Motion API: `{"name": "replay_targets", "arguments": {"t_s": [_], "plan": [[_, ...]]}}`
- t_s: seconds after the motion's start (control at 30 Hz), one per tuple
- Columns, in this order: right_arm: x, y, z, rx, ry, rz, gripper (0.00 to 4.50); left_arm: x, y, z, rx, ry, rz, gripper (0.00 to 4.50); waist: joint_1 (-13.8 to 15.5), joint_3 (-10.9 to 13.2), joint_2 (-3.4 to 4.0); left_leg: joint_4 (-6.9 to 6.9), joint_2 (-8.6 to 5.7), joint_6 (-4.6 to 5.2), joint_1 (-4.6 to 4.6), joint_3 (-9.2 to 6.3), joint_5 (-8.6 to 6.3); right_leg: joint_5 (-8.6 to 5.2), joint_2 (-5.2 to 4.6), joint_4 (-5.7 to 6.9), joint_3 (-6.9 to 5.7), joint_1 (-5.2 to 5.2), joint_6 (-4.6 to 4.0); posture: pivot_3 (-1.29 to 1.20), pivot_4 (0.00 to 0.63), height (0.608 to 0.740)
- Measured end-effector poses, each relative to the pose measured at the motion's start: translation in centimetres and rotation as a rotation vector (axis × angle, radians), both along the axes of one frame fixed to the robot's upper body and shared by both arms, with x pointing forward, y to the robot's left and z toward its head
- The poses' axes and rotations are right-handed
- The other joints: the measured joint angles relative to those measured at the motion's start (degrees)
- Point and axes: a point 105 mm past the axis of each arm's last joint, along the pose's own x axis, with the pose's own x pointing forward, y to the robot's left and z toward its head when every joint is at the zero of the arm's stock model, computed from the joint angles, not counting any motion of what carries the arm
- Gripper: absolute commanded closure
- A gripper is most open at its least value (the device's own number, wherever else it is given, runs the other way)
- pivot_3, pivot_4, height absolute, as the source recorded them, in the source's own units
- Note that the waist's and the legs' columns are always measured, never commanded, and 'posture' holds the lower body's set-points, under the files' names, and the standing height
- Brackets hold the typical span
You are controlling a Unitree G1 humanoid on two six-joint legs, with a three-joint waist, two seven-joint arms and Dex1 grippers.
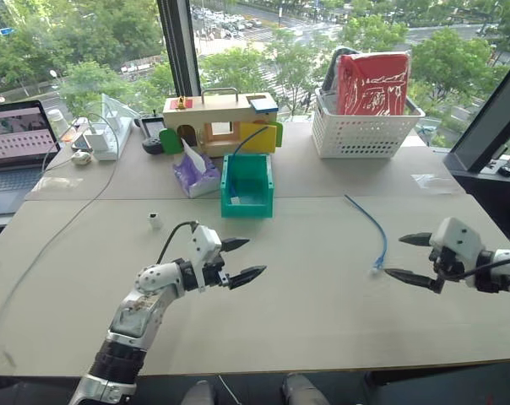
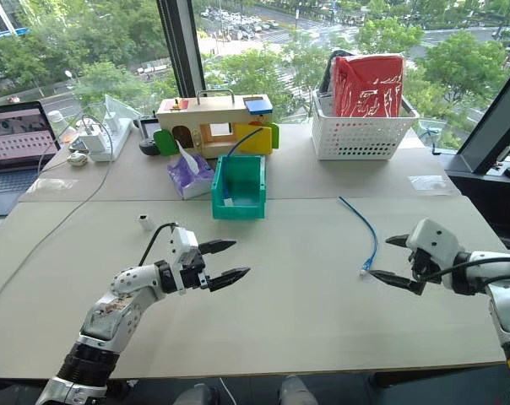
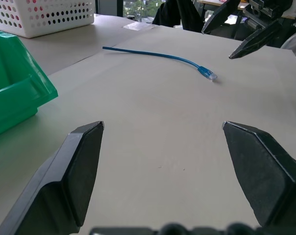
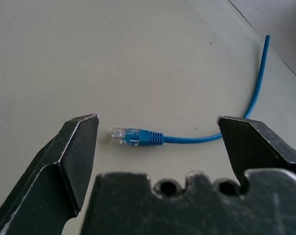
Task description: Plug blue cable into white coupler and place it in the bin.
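Scanning from the left, the tiny boxy white plastic coupler [image 1: 154, 220] sits alone on the beige table [image 1: 306, 295], near the left gripper [image 1: 241, 260], which hangs released and empty, its two black fingers spread wide above bare tabletop. Further back, at mid-table, the small teal-green plastic bin [image 1: 247, 186] stands with its lowered lip facing the robot, just beside a purple tissue pack [image 1: 194, 175]. To the right lies the thin light-blue network cable [image 1: 369, 225], slack and curved, its near clear plug resting flat on the table. The right gripper [image 4: 158, 129] is likewise released and empty, its fingers straddling that plug end without touching it.

For the pick-up now in hand, I judge the right gripper should come down squarely and close on the blue boot just behind the clear plug, leaving the plug tip free to enter the coupler; pinching the thin wire instead would let the end droop.

Hard to tell: which way the coupler's socket faces, and whether the cable's far end carries a plug. A blue strand hanging into the bin cannot be identified.
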Motion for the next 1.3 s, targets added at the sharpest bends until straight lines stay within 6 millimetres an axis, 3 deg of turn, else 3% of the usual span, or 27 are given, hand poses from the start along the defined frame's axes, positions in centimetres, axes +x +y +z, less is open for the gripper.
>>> {"name": "replay_targets", "arguments": {"t_s": [0.07, 0.17, 0.23, 0.5, 0.6, 0.73, 0.93, 1.07, 1.3], "plan": [[1.5, -0.1, 0.3, 0.053, 0.009, -0.060, 0.02, 0.0, 0.2, -0.1, 0.008, -0.001, 0.016, 0.34, 0.03, 0.00, 0.00, 0.02, 0.00, 0.00, 0.00, -0.02, 0.00, 0.02, -0.01, -0.01, -0.01, 0.02, -0.04, 0.00, 0.150, 0.710], [4.1, -2.1, 0.3, 0.102, 0.023, -0.280, 0.02, -0.1, 0.2, -0.1, 0.010, -0.006, 0.023, 0.34, 0.12, 0.00, 0.00, 0.06, -0.07, -0.01, -0.02, -0.03, 0.01, 0.03, -0.08, 0.00, -0.02, 0.01, -0.05, 0.00, 0.150, 0.710], [4.9, -2.0, 0.0, 0.158, 0.063, -0.365, 0.02, -0.1, 0.2, -0.3, 0.012, -0.002, 0.029, 0.34, 0.10, 0.00, 0.00, 0.01, -0.06, -0.01, -0.03, -0.07, 0.00, 0.02, -0.07, -0.01, -0.05, 0.00, -0.06, 0.00, 0.150, 0.710], [5.6, -1.4, -2.7, 0.201, 0.193, -0.531, 0.02, -0.3, 0.3, -0.6, 0.026, -0.002, 0.037, 0.34, 0.09, -0.01, 0.02, 0.08, -0.11, -0.01, -0.35, -0.20, 0.01, 0.02, -0.11, 0.05, -0.14, -0.24, -0.07, 0.00, 0.150, 0.710], [5.7, -2.4, -3.0, 0.184, 0.211, -0.642, 0.02, -0.3, 0.3, -0.3, -0.021, 0.006, 0.049, 0.34, 0.06, -0.01, 0.02, 0.08, -0.11, -0.01, -0.36, -0.23, 0.01, 0.02, -0.10, 0.05, -0.18, -0.24, -0.07, 0.00, 0.150, 0.710], [5.8, -2.2, -3.5, 0.198, 0.226, -0.693, 0.98, 0.0, 0.3, 0.7, -0.085, 0.005, 0.068, 0.34, -0.14, -0.02, 0.04, 0.09, -0.10, 0.00, -0.34, -0.27, 0.01, 0.02, -0.08, 0.06, -0.19, -0.21, -0.07, 0.00, 0.150, 0.710], [5.6, -1.1, -3.6, 0.182, 0.192, -0.709, 3.11, 0.2, 0.5, 1.0, -0.089, -0.003, 0.079, 0.34, -0.07, -0.02, 0.04, 0.19, -0.12, 0.00, -0.40, -0.36, 0.01, 0.03, -0.10, 0.06, -0.27, -0.19, -0.07, 0.00, 0.150, 0.710], [5.2, 0.5, -3.5, 0.269, 0.235, -0.765, 4.42, 0.3, 0.5, 1.1, -0.090, -0.011, 0.086, 0.34, -0.10, -0.03, 0.04, 0.19, -0.12, 0.00, -0.43, -0.42, 0.01, 0.03, -0.09, 0.08, -0.31, -0.21, -0.08, 0.00, 0.150, 0.710], [4.3, 5.1, -3.5, 0.358, 0.274, -0.818, 4.42, 0.4, 0.5, 1.2, -0.094, -0.024, 0.099, 0.34, -0.08, -0.04, 0.06, 0.21, -0.15, -0.01, -0.55, -0.55, 0.01, 0.04, -0.10, 0.09, -0.41, -0.27, -0.08, 0.00, 0.150, 0.710]]}}
